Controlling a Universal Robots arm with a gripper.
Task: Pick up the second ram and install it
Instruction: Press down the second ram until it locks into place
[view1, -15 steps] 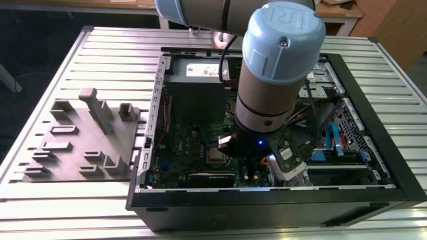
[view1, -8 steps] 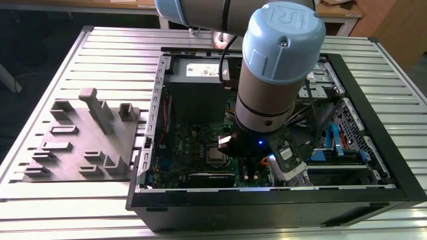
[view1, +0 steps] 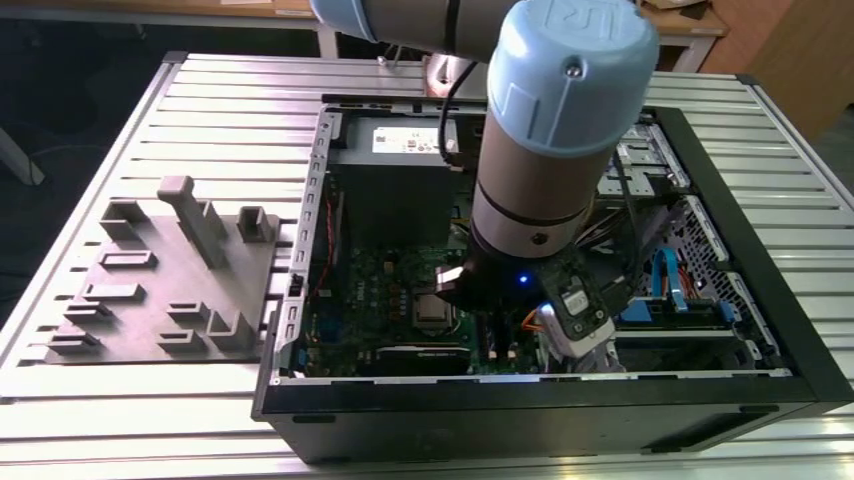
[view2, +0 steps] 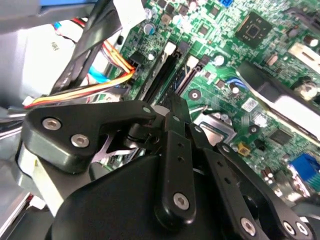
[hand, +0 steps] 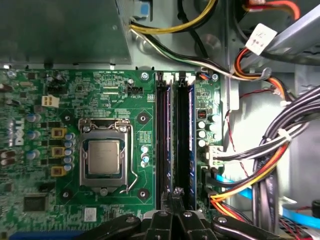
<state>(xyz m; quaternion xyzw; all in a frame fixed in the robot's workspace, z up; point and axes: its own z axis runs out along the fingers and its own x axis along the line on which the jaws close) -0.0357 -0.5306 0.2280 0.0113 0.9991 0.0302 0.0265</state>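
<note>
My gripper (hand: 175, 196) sits pinched narrow, holding nothing, right over the motherboard (hand: 75, 90) slots. The second ram (hand: 184, 135) is standing in its slot beside the first.

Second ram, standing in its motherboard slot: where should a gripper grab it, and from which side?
Pinch the second ram across its flat faces at the top edge, mid-length, coming straight down from above. It stands on edge on the motherboard, another slot close beside, so only that thin edge looks reachable.
</note>
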